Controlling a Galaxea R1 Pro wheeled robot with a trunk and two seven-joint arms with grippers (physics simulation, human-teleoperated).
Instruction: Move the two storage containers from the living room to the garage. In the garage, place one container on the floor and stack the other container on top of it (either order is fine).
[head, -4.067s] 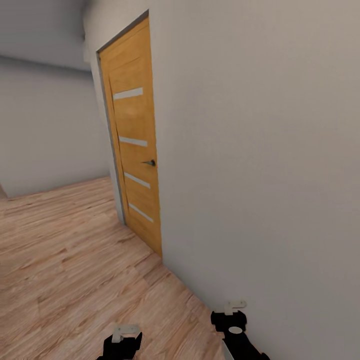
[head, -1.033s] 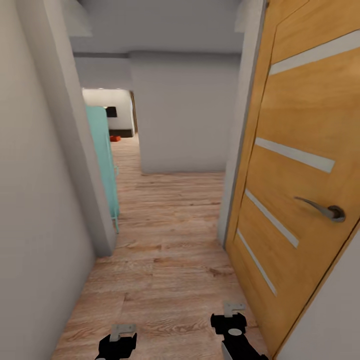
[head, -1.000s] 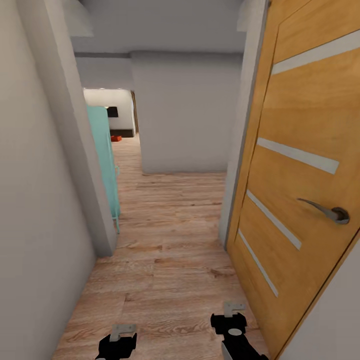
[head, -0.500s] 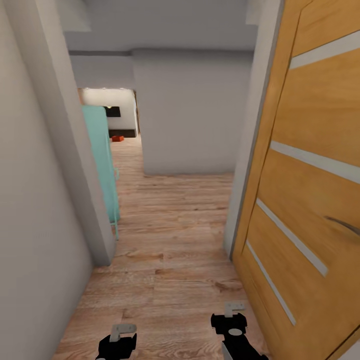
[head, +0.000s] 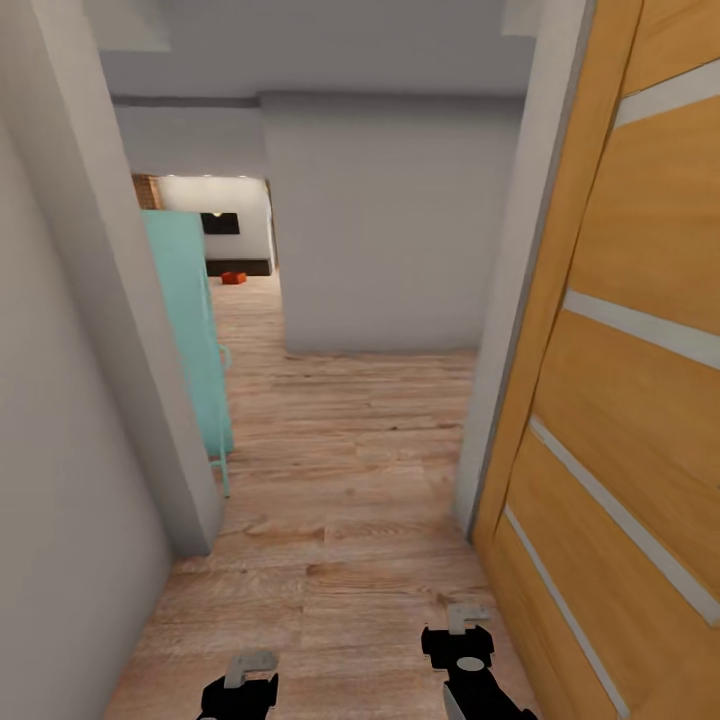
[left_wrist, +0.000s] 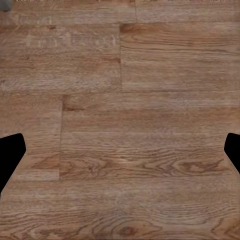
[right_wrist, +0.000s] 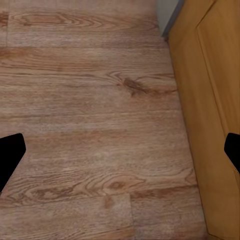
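One small orange-red storage container (head: 233, 277) lies far beyond the tall orange wooden door (head: 640, 330); both grippers, left (left_wrist: 120, 150) and right (right_wrist: 120, 150), are spread apart, empty.

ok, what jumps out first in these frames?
The big honey-coloured wooden door with pale horizontal strips fills the right side of the head view, close beside the robot. On the left, a turquoise panel juts from behind a white wall corner. Far down the wood-plank corridor, a small orange-red object sits on the floor before a dark low cabinet; both grippers, left and right, carry nothing.
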